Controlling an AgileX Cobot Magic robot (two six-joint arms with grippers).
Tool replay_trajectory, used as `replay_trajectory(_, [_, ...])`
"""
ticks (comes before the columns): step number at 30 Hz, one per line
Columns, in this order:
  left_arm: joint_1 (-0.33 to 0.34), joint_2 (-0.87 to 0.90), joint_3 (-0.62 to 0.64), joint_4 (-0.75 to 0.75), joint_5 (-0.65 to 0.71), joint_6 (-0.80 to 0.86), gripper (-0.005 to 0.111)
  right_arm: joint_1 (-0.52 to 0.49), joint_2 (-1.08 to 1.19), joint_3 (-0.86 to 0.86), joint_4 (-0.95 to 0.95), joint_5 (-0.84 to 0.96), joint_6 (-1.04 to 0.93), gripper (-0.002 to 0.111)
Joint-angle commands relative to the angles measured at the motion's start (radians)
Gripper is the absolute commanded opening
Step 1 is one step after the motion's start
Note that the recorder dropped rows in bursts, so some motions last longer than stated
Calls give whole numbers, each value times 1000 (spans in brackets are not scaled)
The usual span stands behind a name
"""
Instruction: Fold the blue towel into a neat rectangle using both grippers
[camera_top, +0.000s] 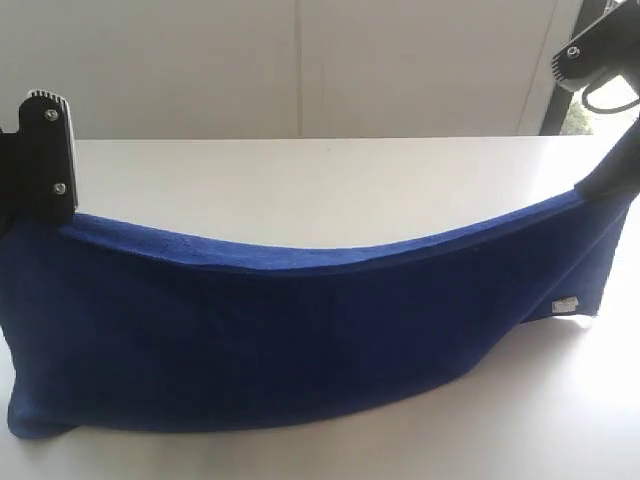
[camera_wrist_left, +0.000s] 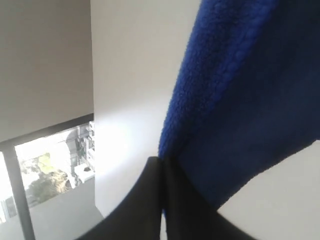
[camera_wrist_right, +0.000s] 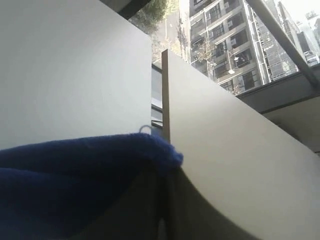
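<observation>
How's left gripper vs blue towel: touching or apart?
Touching. Left wrist view: left gripper is shut on the blue towel, cloth edge pinched at its tip.

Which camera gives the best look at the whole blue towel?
The exterior view: the blue towel hangs stretched between the left end effector and the right end effector, sagging in the middle. The left wrist view shows only a close strip of its edge; the right wrist view only one pinched corner.
</observation>
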Motion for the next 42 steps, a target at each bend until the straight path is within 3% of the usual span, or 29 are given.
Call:
replay_trajectory(1, [90, 62, 6, 23, -81, -76, 0, -4, 64, 6, -80, -9, 75, 0])
replay_trajectory(14, [252, 290, 6, 11, -364, -130, 0, -155, 294, 4, -270, -245, 426, 0])
replay_trajectory(22, [335, 432, 6, 11, -523, -150, 0, -225, 450, -22, -561, -394, 767, 3])
replay_trajectory(24, [360, 480, 6, 11, -594, -169, 0, -234, 512, -58, -578, -408, 830, 20])
replay_trajectory(25, [371, 506, 6, 11, -606, -184, 0, -234, 543, -86, -578, -401, 839, 39])
replay_trajectory(26, [375, 517, 6, 11, -606, -189, 1, -234, 553, -102, -578, -396, 841, 49])
replay_trajectory(27, [385, 534, 6, 11, -602, -208, 7, -234, 565, -124, -578, -368, 841, 64])
replay_trajectory(28, [385, 538, 6, 11, -592, -212, 12, -234, 565, -130, -578, -342, 841, 72])
replay_trajectory(29, [385, 544, 2, 11, -578, -212, 24, -234, 557, -139, -578, -276, 841, 75])
replay_trajectory(33, [385, 542, -53, 11, -571, -237, 52, -234, 517, -152, -550, -169, 716, 74])
replay_trajectory(35, [385, 542, -110, 11, -535, -279, 57, -235, 493, -152, -427, -226, 594, 69])
replay_trajectory(38, [380, 515, -170, 11, -414, -384, 56, -235, 489, -152, -220, -298, 382, 55])
replay_trajectory(40, [380, 470, -174, -9, -338, -417, 51, -235, 489, -152, -91, -292, 236, 38])
replay_trajectory(42, [380, 431, -174, -97, -275, -415, 31, -235, 480, -152, 0, -289, 131, 22])
